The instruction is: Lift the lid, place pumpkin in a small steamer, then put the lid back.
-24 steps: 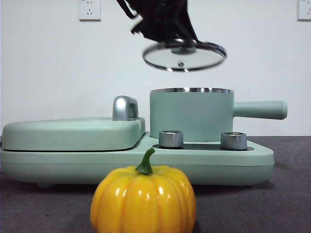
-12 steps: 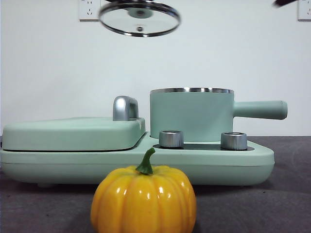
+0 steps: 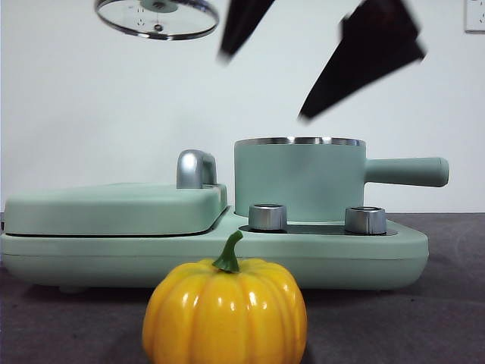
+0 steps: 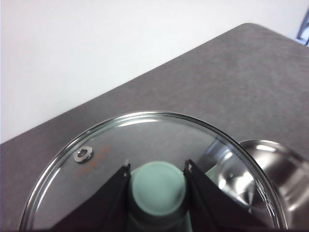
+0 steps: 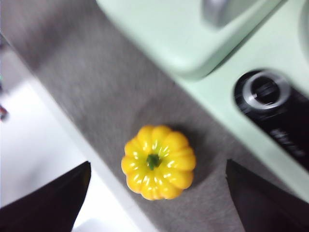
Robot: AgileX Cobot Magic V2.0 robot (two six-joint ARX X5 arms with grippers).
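The glass lid point(image 3: 158, 17) with its steel rim hangs high at the upper left, well away from the small steamer point(image 3: 298, 178). My left gripper point(image 4: 158, 189) is shut on the lid's mint-green knob point(image 4: 158, 186). The steamer stands uncovered on the right of the mint-green base, its handle point(image 3: 405, 171) pointing right. The pumpkin point(image 3: 225, 311), yellow-orange with a green stem, sits on the dark table in front of the base. My right gripper point(image 3: 264, 87) hangs open above the pumpkin, and in its wrist view the pumpkin point(image 5: 158, 162) lies far below, between the open jaws.
A flat mint-green griddle cover point(image 3: 114, 206) with a chrome handle point(image 3: 195, 168) fills the left of the base. Two steel knobs point(image 3: 267, 217) point(image 3: 364, 220) stand in front of the steamer. The table's front edge point(image 5: 91, 159) runs close to the pumpkin.
The lid has moved up and to the left, away from the steamer. The open right gripper has come down into the front view from the top right.
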